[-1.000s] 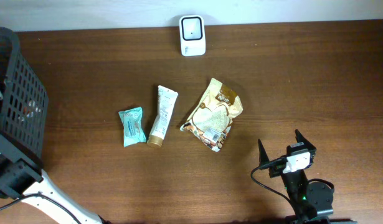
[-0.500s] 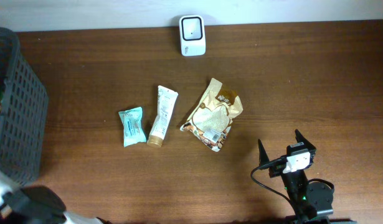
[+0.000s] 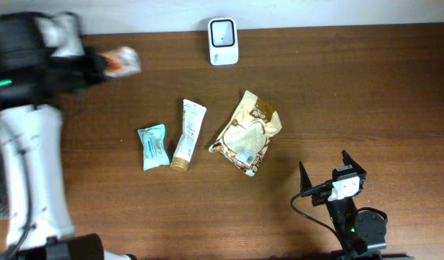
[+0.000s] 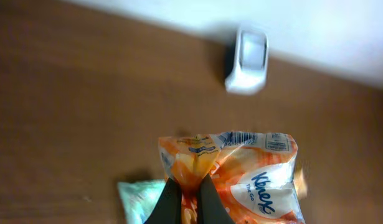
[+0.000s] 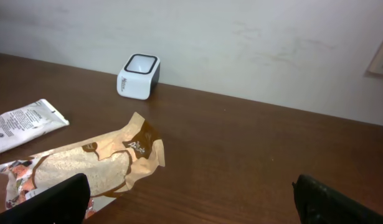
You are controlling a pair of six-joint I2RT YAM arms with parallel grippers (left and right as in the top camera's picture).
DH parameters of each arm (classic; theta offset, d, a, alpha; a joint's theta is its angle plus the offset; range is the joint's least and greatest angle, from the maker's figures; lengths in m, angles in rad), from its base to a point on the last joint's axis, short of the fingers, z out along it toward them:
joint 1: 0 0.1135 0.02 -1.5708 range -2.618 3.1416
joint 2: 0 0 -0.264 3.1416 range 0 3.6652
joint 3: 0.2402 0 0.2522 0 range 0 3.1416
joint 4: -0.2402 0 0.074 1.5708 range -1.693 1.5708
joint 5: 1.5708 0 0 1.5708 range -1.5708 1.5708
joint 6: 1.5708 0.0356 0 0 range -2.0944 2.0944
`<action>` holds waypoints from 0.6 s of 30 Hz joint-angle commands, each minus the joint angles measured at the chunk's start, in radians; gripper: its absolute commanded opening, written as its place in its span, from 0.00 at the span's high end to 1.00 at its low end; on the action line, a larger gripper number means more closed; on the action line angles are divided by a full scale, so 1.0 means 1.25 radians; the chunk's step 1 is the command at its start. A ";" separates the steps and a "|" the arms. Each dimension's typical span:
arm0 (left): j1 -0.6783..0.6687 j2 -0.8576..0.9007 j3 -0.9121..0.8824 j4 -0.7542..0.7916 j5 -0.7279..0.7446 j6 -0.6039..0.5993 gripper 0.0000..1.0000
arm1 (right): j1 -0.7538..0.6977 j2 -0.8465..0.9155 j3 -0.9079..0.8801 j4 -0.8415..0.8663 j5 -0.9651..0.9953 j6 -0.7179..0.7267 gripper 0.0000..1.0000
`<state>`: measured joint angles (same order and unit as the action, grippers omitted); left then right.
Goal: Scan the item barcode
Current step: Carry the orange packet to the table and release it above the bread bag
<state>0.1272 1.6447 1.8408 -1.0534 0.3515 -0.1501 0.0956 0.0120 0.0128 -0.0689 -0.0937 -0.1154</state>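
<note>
I am pinching the left gripper [image 4: 190, 200] shut on the crimped edge of an orange tissue pack [image 4: 244, 177], with the two fingers pressing close together on the thin seam. From the fingers the pack is fanning out ahead and to my right, with its long side running across the fingers rather than along them. The print is clear enough for me to tell that the barcode is sitting along the far edge, to the right of the fingers.

Beyond the pack, further ahead and a little to my right, the white scanner [image 4: 247, 59] is standing by the back wall, well apart from what I am holding. Its window is facing up, so I judge that the pack's printed face is going to need turning down over it once I am carrying it that way.

My right gripper [image 3: 324, 165] is resting with its fingers spread wide and holding nothing, near the front edge of the table [image 3: 366, 87]. It is well away from the scanner, so the left arm is the one placed to do the scan.

A teal packet [image 3: 152, 146], a tube [image 3: 188, 134] and a snack bag [image 3: 247, 132] are lying between the two arms, untouched.
</note>
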 commanded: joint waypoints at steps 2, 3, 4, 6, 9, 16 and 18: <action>-0.182 0.068 -0.151 0.097 -0.106 0.016 1.00 | 0.007 -0.004 -0.006 -0.002 0.007 0.000 0.02; -0.204 0.081 -0.170 0.119 -0.105 0.015 1.00 | 0.007 -0.004 -0.006 -0.002 0.007 0.000 0.02; -0.231 0.099 -0.195 0.149 -0.106 0.006 1.00 | 0.007 -0.004 -0.006 -0.002 0.007 0.000 0.02; -0.275 0.145 -0.234 0.211 -0.105 -0.025 1.00 | 0.007 -0.004 -0.006 -0.002 0.007 0.000 0.02; -0.325 0.217 -0.254 0.274 -0.105 -0.087 1.00 | 0.007 -0.004 -0.006 -0.002 0.007 0.000 0.02; -0.388 0.332 -0.254 0.388 -0.105 -0.162 0.64 | 0.007 -0.004 -0.006 -0.002 0.007 0.000 0.02; -0.394 0.333 -0.254 0.402 -0.105 -0.161 0.21 | 0.007 -0.004 -0.006 -0.002 0.007 0.000 0.02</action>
<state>-0.3550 2.0510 1.5257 -0.5732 0.2268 -0.3164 0.0956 0.0120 0.0128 -0.0685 -0.0937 -0.1158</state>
